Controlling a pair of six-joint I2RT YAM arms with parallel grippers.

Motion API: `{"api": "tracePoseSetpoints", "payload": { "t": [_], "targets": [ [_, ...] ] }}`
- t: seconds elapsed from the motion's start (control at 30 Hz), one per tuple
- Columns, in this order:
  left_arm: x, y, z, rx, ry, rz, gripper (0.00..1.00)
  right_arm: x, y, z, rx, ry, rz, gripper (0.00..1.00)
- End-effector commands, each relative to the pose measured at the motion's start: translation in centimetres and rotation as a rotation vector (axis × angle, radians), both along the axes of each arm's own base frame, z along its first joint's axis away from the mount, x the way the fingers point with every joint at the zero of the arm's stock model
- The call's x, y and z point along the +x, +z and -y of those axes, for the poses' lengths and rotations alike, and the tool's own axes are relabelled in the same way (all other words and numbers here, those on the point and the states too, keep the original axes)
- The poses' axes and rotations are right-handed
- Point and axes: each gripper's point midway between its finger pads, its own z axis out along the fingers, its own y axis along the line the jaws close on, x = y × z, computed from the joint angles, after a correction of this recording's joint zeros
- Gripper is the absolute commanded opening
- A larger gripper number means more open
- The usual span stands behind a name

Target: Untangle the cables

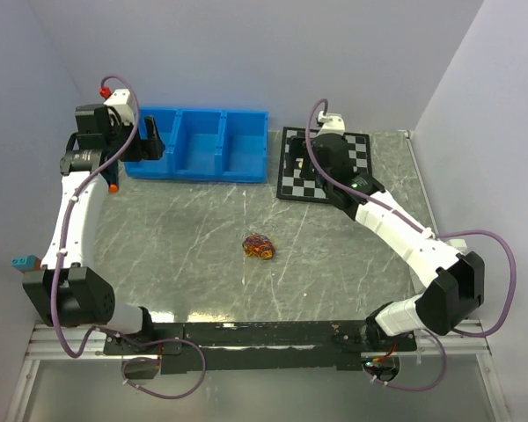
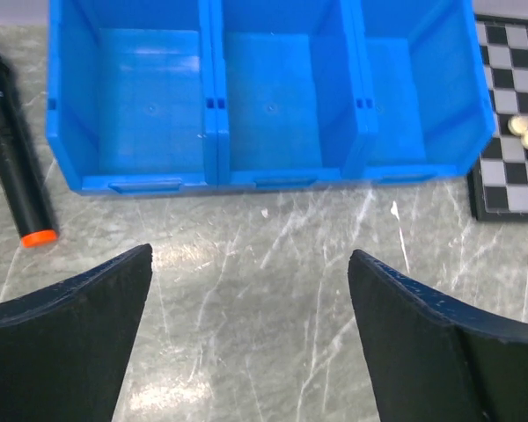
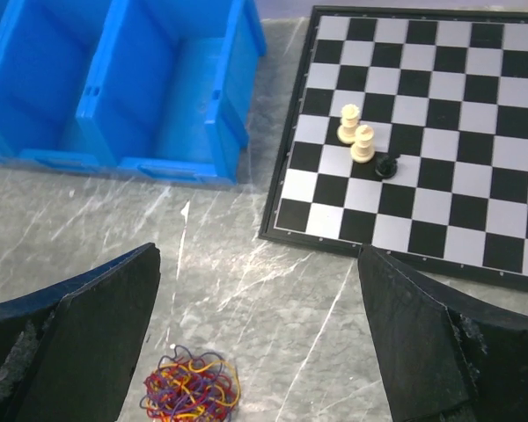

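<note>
The cables (image 1: 260, 247) are a small tangle of red, yellow-orange and dark wires lying on the grey marble table near its middle. They also show in the right wrist view (image 3: 191, 387) at the bottom edge, near the left finger. My left gripper (image 1: 150, 141) is open and empty, held at the far left over the front of the blue bin; in its wrist view (image 2: 251, 264) only bare table lies between the fingers. My right gripper (image 1: 306, 163) is open and empty over the chessboard's left part, far from the tangle.
A blue three-compartment bin (image 1: 202, 145) stands at the back left, its compartments empty. A chessboard (image 1: 352, 156) lies at the back right with two pale pieces and a black one (image 3: 367, 149). A black microphone with an orange tip (image 2: 18, 167) lies left of the bin.
</note>
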Motion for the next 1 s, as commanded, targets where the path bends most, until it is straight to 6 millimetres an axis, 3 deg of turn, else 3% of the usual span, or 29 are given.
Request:
{"api": "tracePoseSetpoints", "payload": {
  "t": [0.0, 0.33, 0.6, 0.7, 0.77, 0.97],
  "targets": [
    [1.9, 0.6, -1.8, 0.022, 0.101, 0.049, 0.97, -0.9, 1.6, -1.8, -0.016, 0.046, 0.041, 1.00],
    [7.2, -3.5, -2.7, 0.018, 0.161, -0.032, 0.97, -3.8, -1.1, -1.7, 0.007, 0.054, 0.003, 1.00],
    [11.4, -7.5, -0.9, 0.050, 0.152, -0.078, 0.97, -6.8, -4.1, -1.7, -0.016, 0.079, -0.047, 1.00],
    [12.8, -8.9, -0.5, 0.042, 0.145, -0.094, 0.96, -7.2, -4.9, -1.6, -0.014, 0.087, -0.051, 1.00],
    [13.7, -10.1, 1.2, 0.039, 0.117, -0.108, 0.97, -7.4, -5.2, -1.6, -0.009, 0.091, -0.056, 1.00],
    [16.6, -13.0, 1.5, 0.106, 0.150, -0.086, 0.97, -7.1, -5.5, -2.1, -0.019, 0.104, -0.071, 1.00]
  ]
}}
